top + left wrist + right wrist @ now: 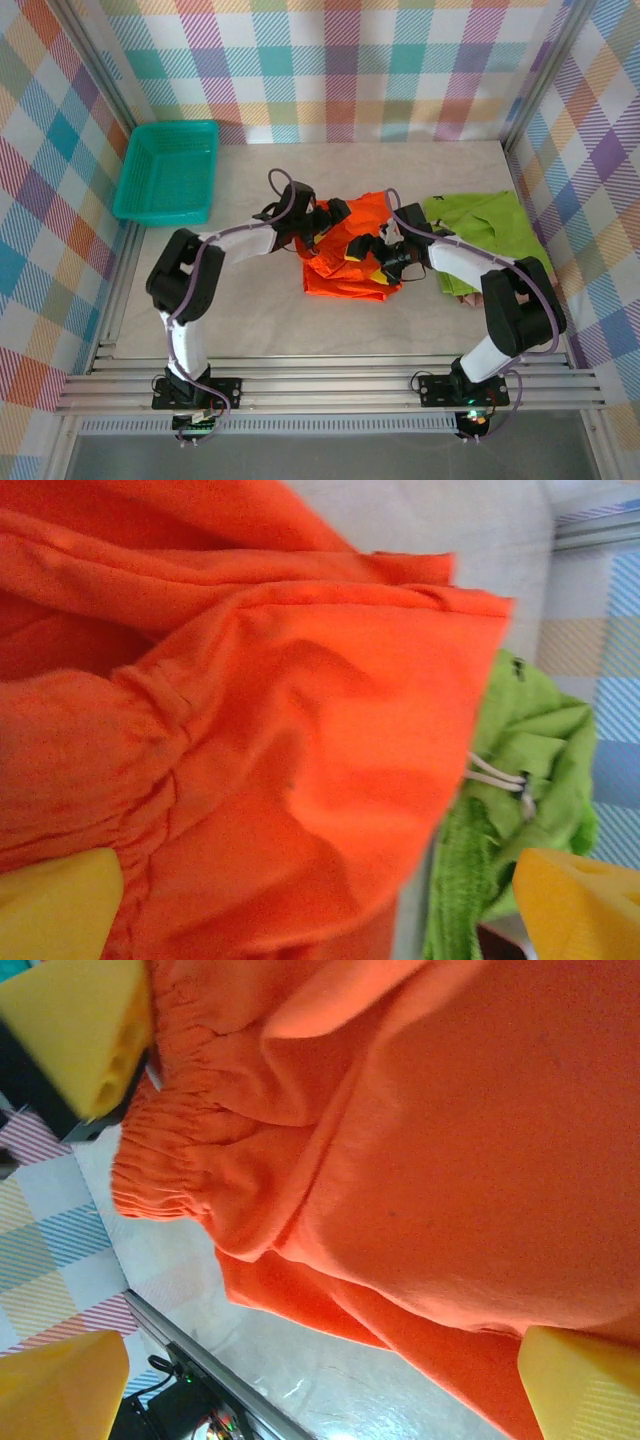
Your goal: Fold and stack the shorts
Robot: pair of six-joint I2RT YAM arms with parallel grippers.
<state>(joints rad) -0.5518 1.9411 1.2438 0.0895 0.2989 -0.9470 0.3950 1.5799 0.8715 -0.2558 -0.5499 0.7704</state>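
At the centre of the surface (250,320), the bright orange shorts (345,262) lie in a crumpled heap, with the gathered elastic waistband visible in both wrist views. The left pincer (338,212) sits over the heap's far left part; in its wrist view the yellow fingertips (55,905) stand wide apart, jaws open, with orange cloth lying across the gap. The right pincer (372,252) sits over the heap's right side, and its fingertips (585,1385) are likewise spread, gripping nothing. The lime green shorts (490,225) lie spread flat just beside the orange pair on the right, their white drawstring (497,775) showing. A strip of pinkish cloth (458,292) shows at their near edge. A teal basket (160,213) stands well apart at the far left.
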